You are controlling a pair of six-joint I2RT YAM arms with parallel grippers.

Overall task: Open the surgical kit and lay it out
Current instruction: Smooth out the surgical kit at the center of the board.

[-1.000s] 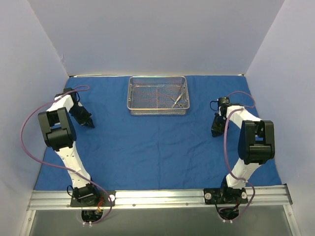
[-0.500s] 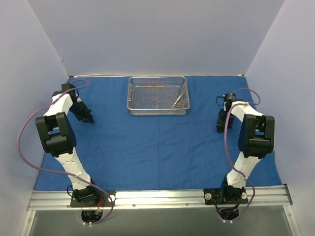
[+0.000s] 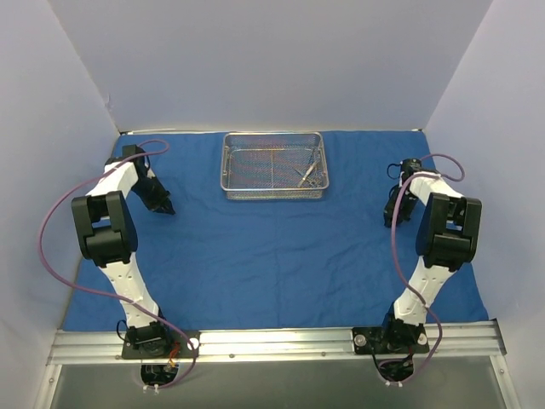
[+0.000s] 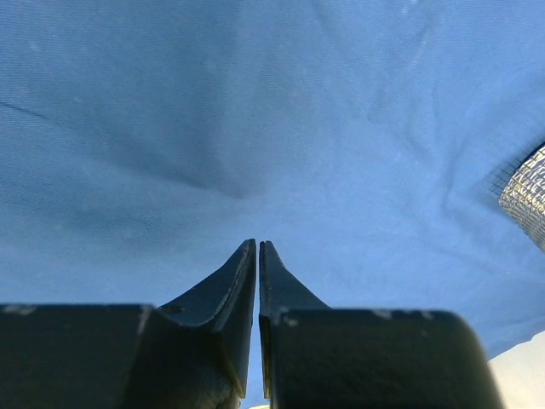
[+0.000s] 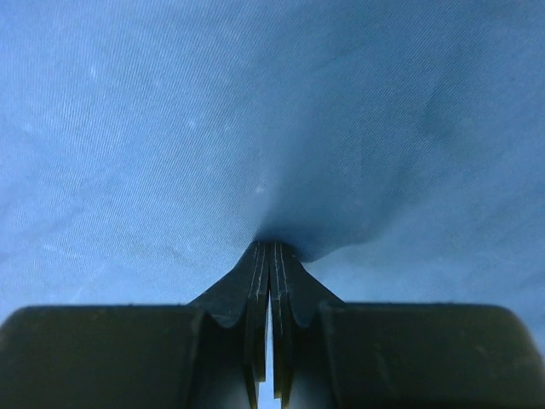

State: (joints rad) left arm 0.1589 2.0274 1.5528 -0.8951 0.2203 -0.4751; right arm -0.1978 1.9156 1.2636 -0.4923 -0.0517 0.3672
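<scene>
Blue cloth wrap point(image 3: 272, 256) lies spread out flat. On it, at the far middle, stands the silver wire-mesh tray point(image 3: 228, 167), with thin scissor-handled instruments point(image 3: 308, 174) in its right part, well apart from both grippers. The left gripper point(image 3: 163, 207) is low over the cloth's left side, its fingers almost together with nothing between them. The right gripper point(image 5: 271, 247), at the right side, is closed on nothing, its tips at the cloth.
</scene>
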